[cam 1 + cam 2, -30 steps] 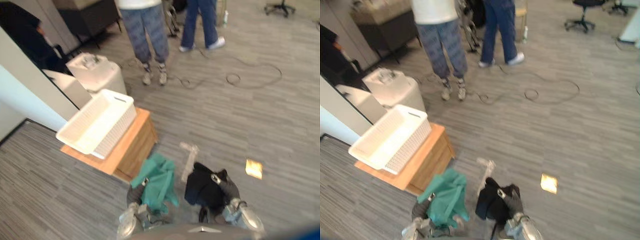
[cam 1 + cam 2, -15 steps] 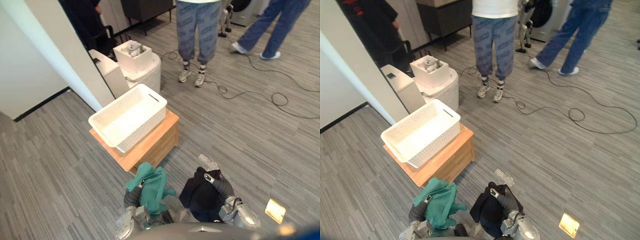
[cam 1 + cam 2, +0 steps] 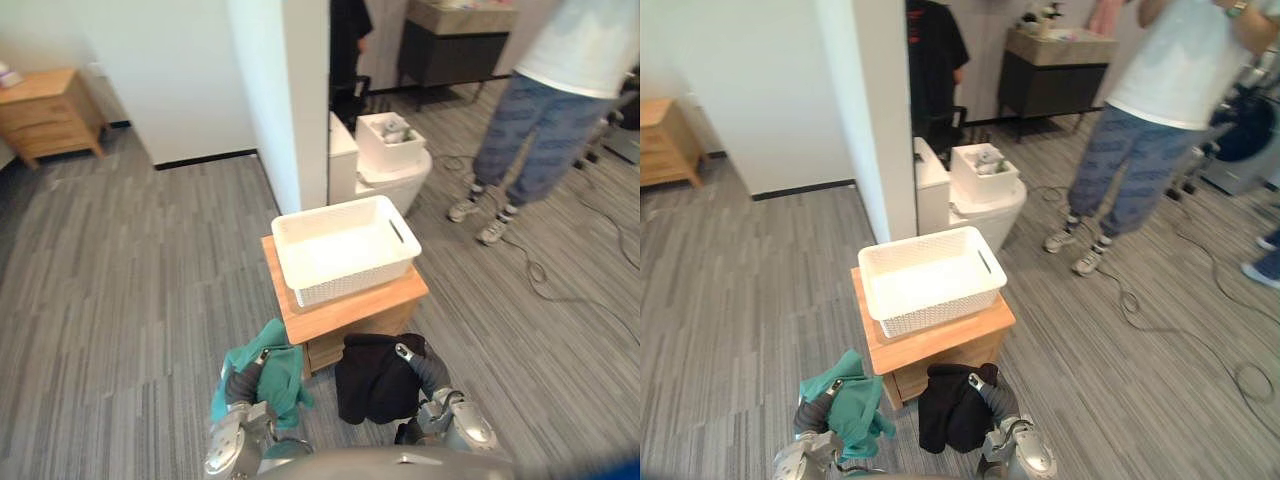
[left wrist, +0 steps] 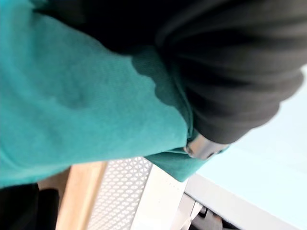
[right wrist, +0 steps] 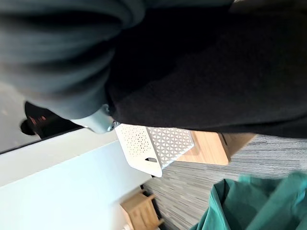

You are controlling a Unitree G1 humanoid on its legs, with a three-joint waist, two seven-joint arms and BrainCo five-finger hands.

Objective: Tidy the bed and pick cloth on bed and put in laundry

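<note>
A white mesh laundry basket point(image 3: 345, 248) stands empty on a low wooden stand point(image 3: 352, 303) straight ahead of me. My left hand point(image 3: 241, 384) is held low in front of the stand's left corner, shut on a teal cloth point(image 3: 266, 372) that bunches over its fingers and hangs down. My right hand point(image 3: 423, 367) is shut on a black cloth point(image 3: 373, 377) that hangs in front of the stand's near side. The left wrist view has the teal cloth point(image 4: 81, 100) wrapped against the hand, with the basket's mesh point(image 4: 122, 191) just past it. The black cloth point(image 5: 206, 72) hangs from the right hand's fingertips.
A white partition wall point(image 3: 290, 100) rises behind the basket, with a white rounded unit point(image 3: 390, 165) beside it. A person in patterned trousers point(image 3: 530, 130) stands at the right near a floor cable point(image 3: 560, 285). A wooden nightstand point(image 3: 45, 110) is far left.
The camera has swung round: the basket and stand now lie straight ahead and closer, and the people have slid to the right. Both hands keep their cloths.
</note>
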